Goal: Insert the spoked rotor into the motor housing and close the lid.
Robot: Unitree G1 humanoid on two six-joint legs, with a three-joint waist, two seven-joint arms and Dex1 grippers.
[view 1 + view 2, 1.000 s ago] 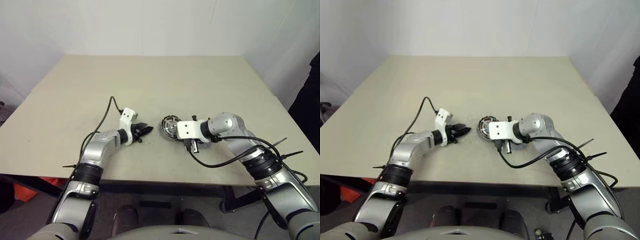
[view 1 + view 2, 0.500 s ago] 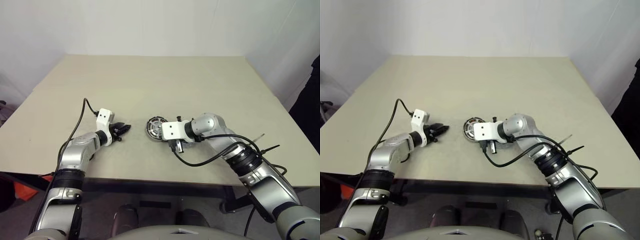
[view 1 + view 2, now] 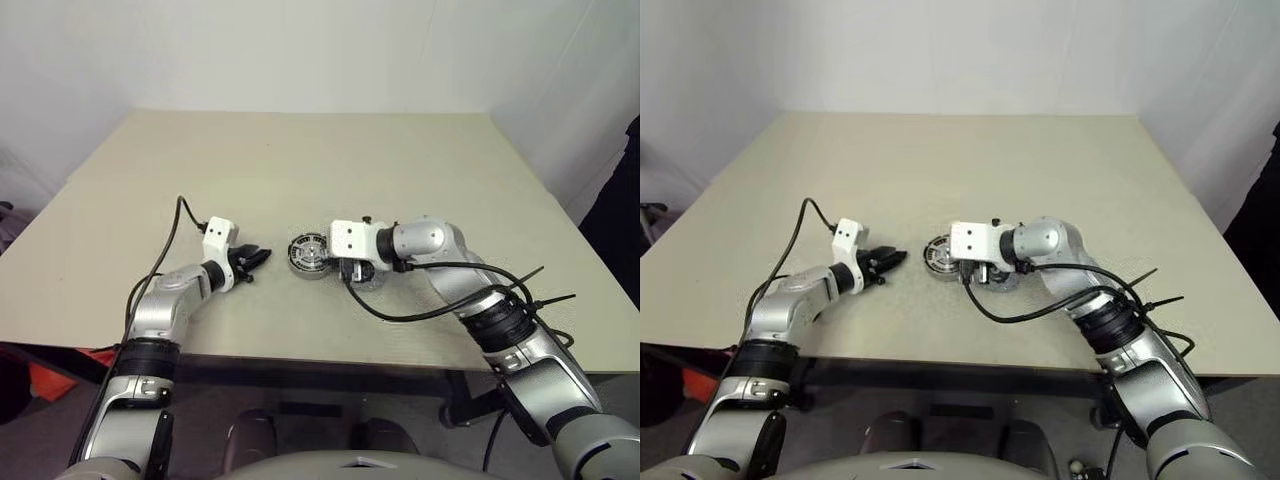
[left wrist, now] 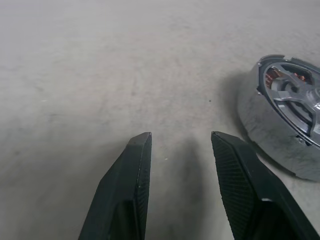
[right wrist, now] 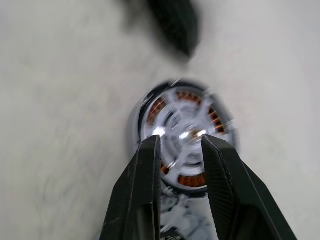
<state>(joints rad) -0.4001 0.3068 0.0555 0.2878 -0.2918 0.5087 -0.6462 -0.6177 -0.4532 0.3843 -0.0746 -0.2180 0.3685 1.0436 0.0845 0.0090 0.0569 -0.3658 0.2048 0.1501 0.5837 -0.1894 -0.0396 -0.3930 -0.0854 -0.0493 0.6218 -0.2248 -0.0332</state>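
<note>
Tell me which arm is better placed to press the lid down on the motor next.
Right, probably. The right gripper hangs just above the near edge of the motor, fingers slightly apart. The left gripper sits open beside it, over the bare table.

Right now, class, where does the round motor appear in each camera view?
Left eye view: motor lies between left gripper and right gripper.
Right eye view: motor, same spot, between both grippers.
Left wrist view: motor ahead, off to one side.
Right wrist view: motor straight ahead.
Shared landmark: the left gripper beside the motor.
</note>
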